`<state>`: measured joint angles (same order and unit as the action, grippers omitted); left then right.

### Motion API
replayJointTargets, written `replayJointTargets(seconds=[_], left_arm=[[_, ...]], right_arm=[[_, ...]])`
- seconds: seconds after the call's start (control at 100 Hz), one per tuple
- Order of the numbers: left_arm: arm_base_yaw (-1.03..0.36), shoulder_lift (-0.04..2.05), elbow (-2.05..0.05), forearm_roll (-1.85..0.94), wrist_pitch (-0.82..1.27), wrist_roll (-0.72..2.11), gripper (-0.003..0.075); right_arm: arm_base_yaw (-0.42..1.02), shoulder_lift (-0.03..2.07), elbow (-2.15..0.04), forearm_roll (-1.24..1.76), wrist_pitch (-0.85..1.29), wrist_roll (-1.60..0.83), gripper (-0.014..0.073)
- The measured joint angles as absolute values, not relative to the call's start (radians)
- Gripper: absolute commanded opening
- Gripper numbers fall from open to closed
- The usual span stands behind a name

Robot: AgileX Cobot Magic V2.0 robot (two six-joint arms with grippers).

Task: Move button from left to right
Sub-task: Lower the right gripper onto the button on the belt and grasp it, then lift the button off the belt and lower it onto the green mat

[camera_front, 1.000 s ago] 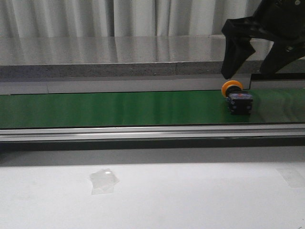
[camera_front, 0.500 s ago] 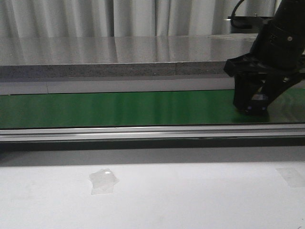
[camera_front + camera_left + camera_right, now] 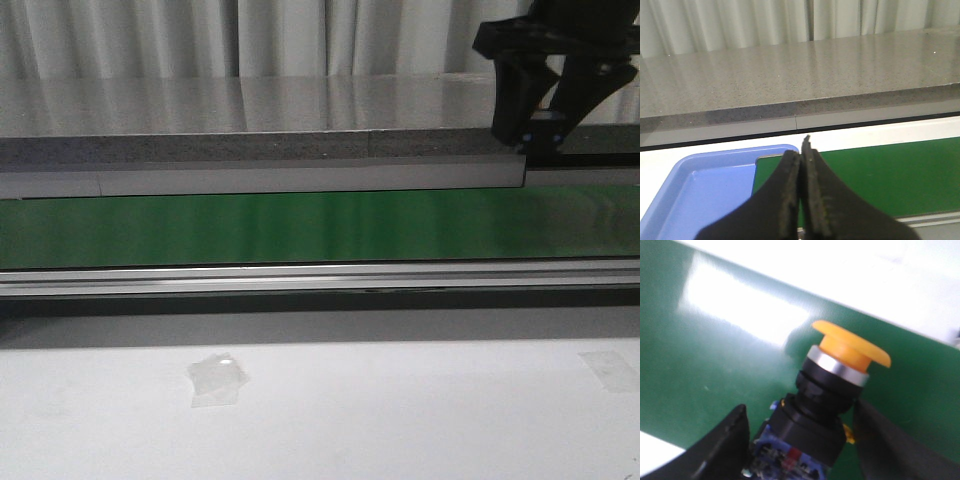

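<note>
While my right gripper (image 3: 537, 130) hangs high over the far right of the long green conveyor belt (image 3: 260, 228), it has the small push-button switch with the round yellow mushroom cap and black boxy body (image 3: 832, 390) clamped between its two black fingers (image 3: 722, 445). So the button is off the belt, up in the right claw.

Containers: only one, a shallow light-blue plastic tray (image 3: 695, 185) with a raised rim, seen from the left wrist, just beside the belt's end. What I see of its floor is bare; its near part is hidden behind the fingers.

Writing: none readable. Button body has small blue and red marks low down plus a silver metal collar under the cap, too blurred for text.

View differences:
- Front view shows the right claw as a dark shape against the white curtain (image 3: 250, 35) and grey speckled stone counter (image 3: 200, 110); the button is only a dark bit with faint blue between the tips, yellow cap not visible.
- Right wrist view shows cap, collar and body clearly, belt below.
- Left wrist view alone shows my left gripper (image 3: 804, 192): the two dark fingers pressed together, nothing between them. Tray appears only here.
- Front view alone shows the white tabletop (image 3: 400, 410) with a clear tape scrap (image 3: 217, 379) and another tape piece (image 3: 610, 370).
</note>
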<state>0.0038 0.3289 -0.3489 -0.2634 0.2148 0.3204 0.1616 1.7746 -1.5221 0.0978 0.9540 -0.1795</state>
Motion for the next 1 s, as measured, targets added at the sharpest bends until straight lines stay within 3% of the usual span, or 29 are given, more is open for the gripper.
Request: replayJointTargets(seconds=[0.68, 1.0], left_arm=[[0.004, 0.329, -0.349, -0.263, 0.215, 0.320, -0.0020], [0.004, 0.329, -0.349, -0.263, 0.215, 0.320, -0.0020]], right_arm=[[-0.302, 1.768, -1.567, 0.103, 0.959, -0.451, 0.0147], [-0.430, 1.864, -1.567, 0.111, 0.921, -0.531, 0.0147]])
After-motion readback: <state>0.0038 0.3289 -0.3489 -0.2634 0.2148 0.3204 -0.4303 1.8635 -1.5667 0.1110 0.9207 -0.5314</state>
